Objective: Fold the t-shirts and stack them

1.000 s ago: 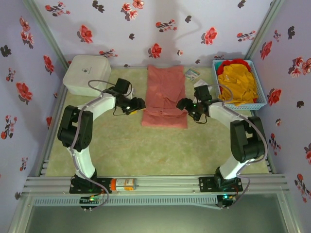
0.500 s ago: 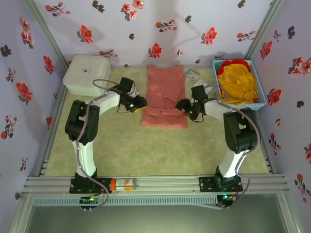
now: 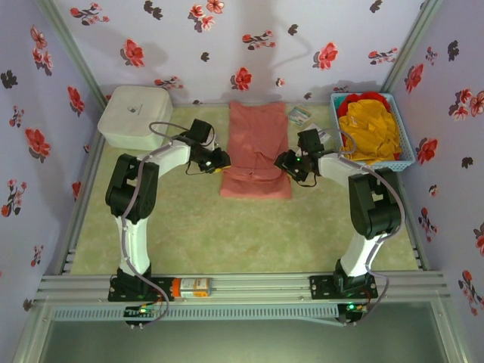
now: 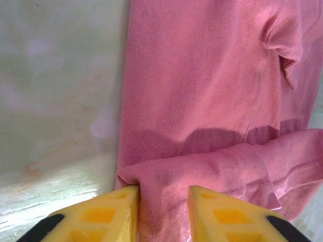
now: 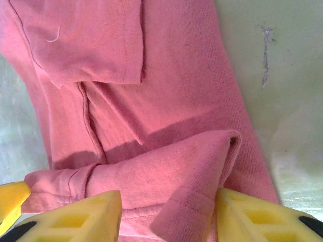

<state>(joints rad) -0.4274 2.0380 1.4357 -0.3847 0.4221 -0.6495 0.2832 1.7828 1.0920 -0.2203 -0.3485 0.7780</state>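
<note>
The salmon-pink t-shirt (image 3: 257, 136) lies lengthwise at the middle back of the mat, its sleeves folded in. My left gripper (image 3: 218, 160) is at its left edge and my right gripper (image 3: 284, 162) at its right edge, both about two thirds of the way down. In the left wrist view the yellow fingers (image 4: 113, 214) are closing around a raised fold of the pink shirt (image 4: 202, 91). In the right wrist view a thicker doubled fold of the pink shirt (image 5: 176, 75) sits between the fingers (image 5: 81, 217), casting a shadow on the cloth below. Mustard-yellow shirts (image 3: 370, 128) and a red one (image 3: 368, 98) lie bunched in the basket.
A blue basket (image 3: 374, 164) stands at the back right against the wall. A white rounded-square box (image 3: 136, 117) sits at the back left. A small packet (image 3: 300, 115) lies beside the shirt's top right corner. Floral walls close in three sides.
Both arms have drawn in and shifted slightly toward the back, with the grippers staying at the pink shirt's side edges. The shirt's outline on the mat looks the same.
</note>
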